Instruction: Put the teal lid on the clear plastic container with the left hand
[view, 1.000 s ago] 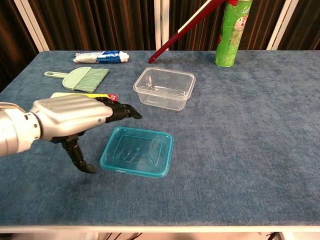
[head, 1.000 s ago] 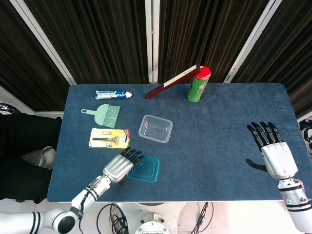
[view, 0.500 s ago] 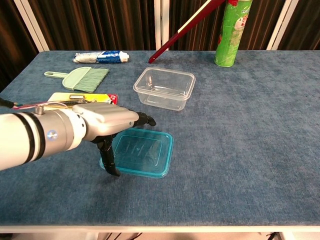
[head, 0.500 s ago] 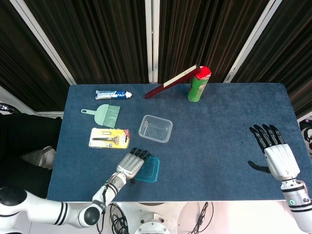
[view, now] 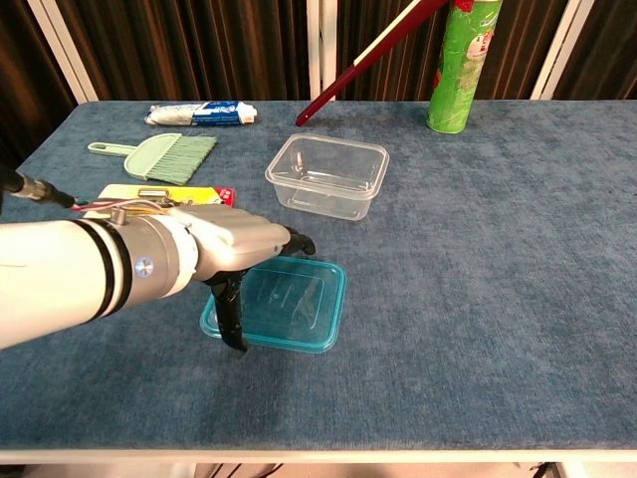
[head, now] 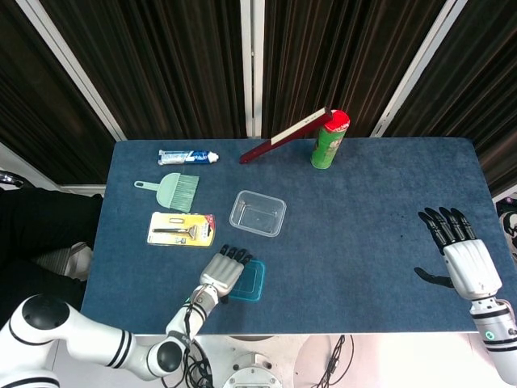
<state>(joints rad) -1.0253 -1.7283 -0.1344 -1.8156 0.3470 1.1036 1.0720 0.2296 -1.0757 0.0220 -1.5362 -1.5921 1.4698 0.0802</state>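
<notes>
The teal lid (head: 251,281) (view: 291,305) lies flat on the blue table near the front edge. My left hand (head: 225,272) (view: 237,247) hovers over the lid's left part, fingers stretched across it and thumb pointing down at its left front edge; no grip on it shows. The clear plastic container (head: 258,212) (view: 328,175) stands open-topped just behind the lid, apart from the hand. My right hand (head: 460,257) rests far to the right in the head view, fingers spread and holding nothing.
A yellow razor pack (head: 181,229), a green hand brush (head: 170,189) and a toothpaste tube (head: 187,157) lie at the left. At the back stands a green can (head: 329,139) with a red-edged flat piece (head: 283,136) leaning on it.
My left hand has moved right, from beside the lid to over its left part, with the thumb now at the lid's edge. The right hand has drifted slightly right and toward the front edge.
</notes>
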